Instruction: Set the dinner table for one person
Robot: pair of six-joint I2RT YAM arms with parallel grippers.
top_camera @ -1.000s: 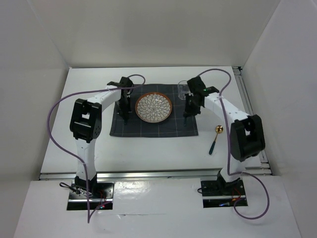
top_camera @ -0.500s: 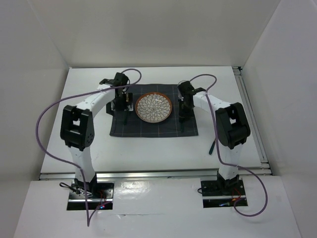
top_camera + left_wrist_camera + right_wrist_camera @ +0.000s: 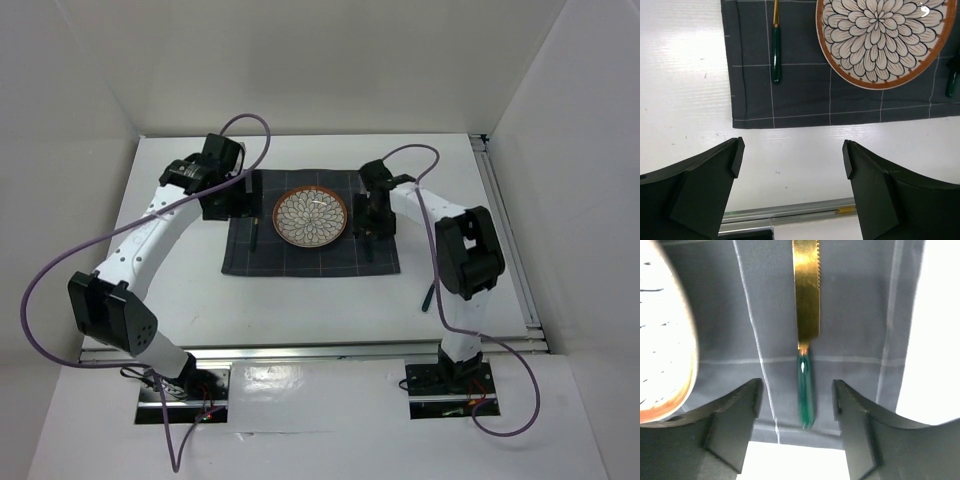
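On the white dinner table point(image 3: 180, 270) lies a dark grey checked placemat point(image 3: 310, 258) with a flower-patterned plate point(image 3: 311, 216) on it. A gold utensil with a green handle point(image 3: 775, 55) lies on the mat left of the plate point(image 3: 880, 35). My left gripper point(image 3: 790, 160) is open and holds nothing; it hangs high over the mat's left edge, and shows in the top view as the left gripper point(image 3: 232, 203). A gold knife point(image 3: 807, 315) lies on the mat right of the plate. My right gripper point(image 3: 797, 400) is open, straddling the knife's green handle point(image 3: 806, 395) without touching it.
A dark-handled utensil point(image 3: 428, 298) lies on the table right of the mat, partly behind the right arm. Silver rails run along the near edge point(image 3: 300, 352) and the right edge point(image 3: 505, 230). White walls enclose the table on three sides.
Both grippers have opened. The left arm let go of the green-handled utensil and drew back to the left, its elbow swinging toward the near left. The right jaws spread off the knife handle.
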